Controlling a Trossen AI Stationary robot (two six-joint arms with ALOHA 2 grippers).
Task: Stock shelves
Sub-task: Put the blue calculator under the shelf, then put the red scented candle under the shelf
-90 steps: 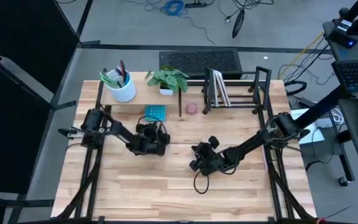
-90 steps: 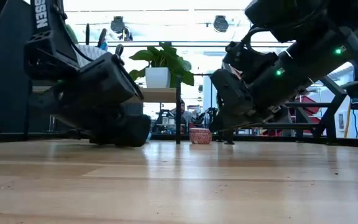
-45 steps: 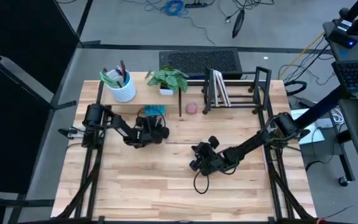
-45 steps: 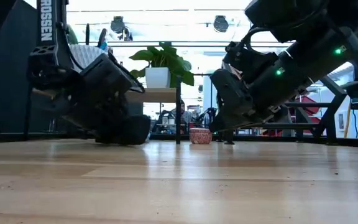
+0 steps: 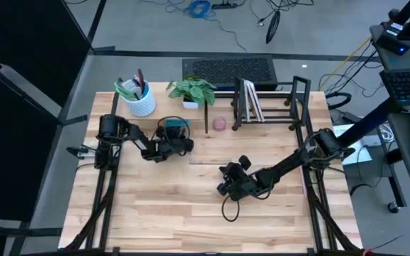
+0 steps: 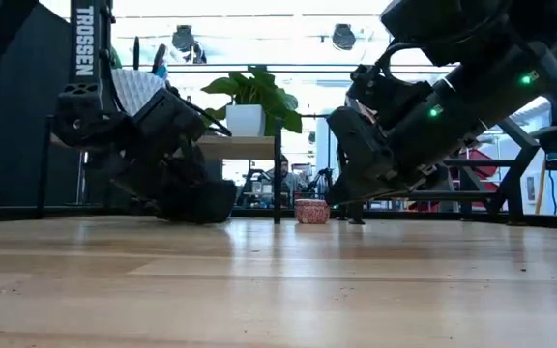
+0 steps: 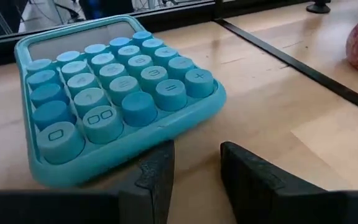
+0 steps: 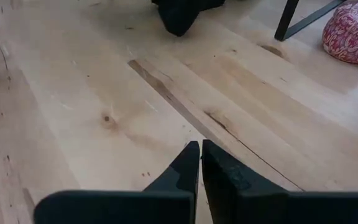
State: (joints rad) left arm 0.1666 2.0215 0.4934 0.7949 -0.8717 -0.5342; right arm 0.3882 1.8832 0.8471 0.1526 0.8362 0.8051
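Observation:
A teal calculator (image 7: pixel 114 93) lies flat on the table (image 5: pixel 191 213), mostly under the pale-wood shelf (image 5: pixel 164 109). My left gripper (image 7: pixel 196 163) is low over the table at the calculator's near edge (image 5: pixel 176 137), its fingers a little apart with nothing between them. My right gripper (image 8: pixel 201 154) is shut and empty, low over bare wood near the table's middle (image 5: pixel 228 179). The black wire rack (image 5: pixel 290 107) stands at the far right with books (image 5: pixel 249 101) upright in it. My left gripper comes in level from the table's near side. One finger (image 7: pixel 157 168) stands right against the calculator's near edge (image 7: pixel 126 155). Whether it touches that edge, I cannot tell. The calculator lies flat on the table.
On the wood shelf stand a white cup of pens (image 5: pixel 139 101) and a potted plant (image 5: pixel 193 91). A small red patterned ball (image 5: pixel 220 124) lies between shelf and rack. The near half of the table is bare wood.
My left gripper has moved toward the table's far edge, up to the calculator, staying low over the table. The calculator has been pushed further under the shelf.

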